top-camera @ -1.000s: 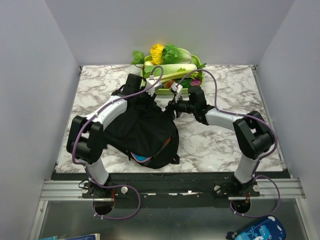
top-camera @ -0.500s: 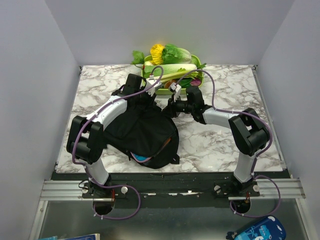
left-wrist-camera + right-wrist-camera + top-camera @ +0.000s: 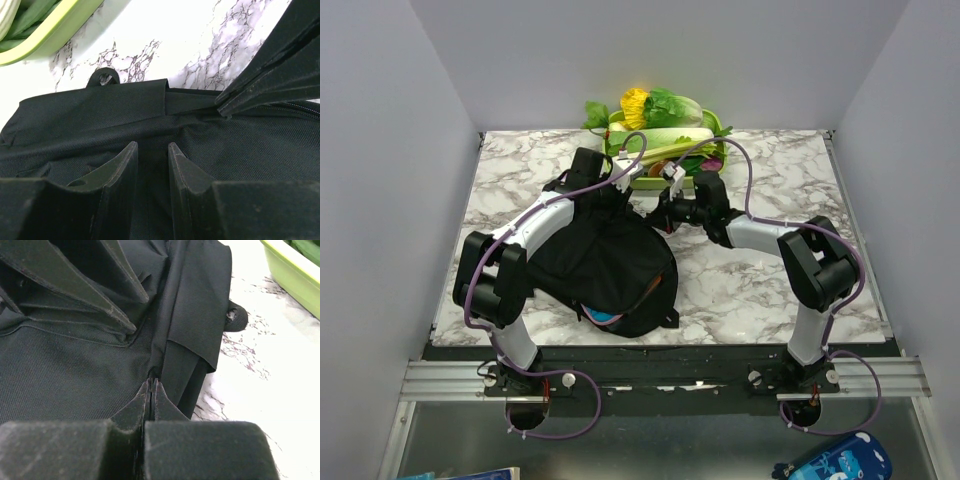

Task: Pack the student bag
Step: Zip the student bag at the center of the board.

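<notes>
The student bag, a soft black backpack, lies left of centre on the marble table. Its near end gapes, showing something blue and orange inside. My left gripper is at the bag's far end. In the left wrist view, the left gripper has its jaws a little apart with a fold of bag fabric between them. My right gripper meets the bag's far right edge. In the right wrist view, the right gripper is shut, its tips pinched on the seam of the black fabric.
A light green tray of vegetables stands at the table's back edge, just beyond both grippers; its rim shows in the left wrist view and its rim in the right. A black strap loop lies on the marble beside the bag.
The right gripper has shut its jaws on the seam. The left gripper and the bag have stayed still.
</notes>
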`<state>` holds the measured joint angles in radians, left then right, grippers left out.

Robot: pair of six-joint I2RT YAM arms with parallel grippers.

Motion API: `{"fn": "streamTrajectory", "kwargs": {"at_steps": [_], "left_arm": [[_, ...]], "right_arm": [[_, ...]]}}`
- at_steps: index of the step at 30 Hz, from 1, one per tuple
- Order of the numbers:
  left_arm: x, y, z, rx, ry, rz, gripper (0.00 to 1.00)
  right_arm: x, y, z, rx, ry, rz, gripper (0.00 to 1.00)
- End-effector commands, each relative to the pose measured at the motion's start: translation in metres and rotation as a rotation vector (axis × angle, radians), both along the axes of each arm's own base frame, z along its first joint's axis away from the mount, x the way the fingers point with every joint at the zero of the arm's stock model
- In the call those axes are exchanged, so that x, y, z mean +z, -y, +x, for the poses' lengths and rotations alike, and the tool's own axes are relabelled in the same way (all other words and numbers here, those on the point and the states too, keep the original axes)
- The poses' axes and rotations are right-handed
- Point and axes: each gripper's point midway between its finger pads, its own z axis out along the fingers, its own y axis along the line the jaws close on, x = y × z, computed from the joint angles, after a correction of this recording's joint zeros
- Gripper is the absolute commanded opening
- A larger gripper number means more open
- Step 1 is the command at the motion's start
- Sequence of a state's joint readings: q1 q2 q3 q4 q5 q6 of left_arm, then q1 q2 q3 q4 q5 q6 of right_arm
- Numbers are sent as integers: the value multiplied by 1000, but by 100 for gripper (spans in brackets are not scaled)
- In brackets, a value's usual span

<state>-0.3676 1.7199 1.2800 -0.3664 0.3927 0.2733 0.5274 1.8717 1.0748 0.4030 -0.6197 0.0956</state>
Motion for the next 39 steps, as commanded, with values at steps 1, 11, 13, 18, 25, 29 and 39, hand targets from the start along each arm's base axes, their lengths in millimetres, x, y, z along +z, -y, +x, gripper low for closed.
{"fn": "streamTrajectory", "kwargs": {"at_steps": [1, 11, 13, 18, 25, 29, 39], "left_arm": [[8, -14, 1, 26, 37, 35, 38], [20, 24, 1, -140, 4, -29, 75], [22, 35, -2, -209, -5, -38, 79], [2, 53, -8, -343, -85, -47, 81], [-19, 54, -28, -509, -180, -23, 82], [-25, 54, -32, -562, -185, -15, 77], [-38, 60, -23, -571, -210, -22, 28]], "right_arm": [[13, 9, 12, -69, 32, 17, 1], [19, 33, 17, -168, 6, 45, 1], [21, 34, 16, -161, 1, 58, 1], [26, 27, 13, -130, -20, 94, 1], [30, 33, 13, -154, -4, 100, 1], [26, 37, 13, -172, -10, 101, 1], [46, 43, 18, -201, 28, 135, 1]]}}
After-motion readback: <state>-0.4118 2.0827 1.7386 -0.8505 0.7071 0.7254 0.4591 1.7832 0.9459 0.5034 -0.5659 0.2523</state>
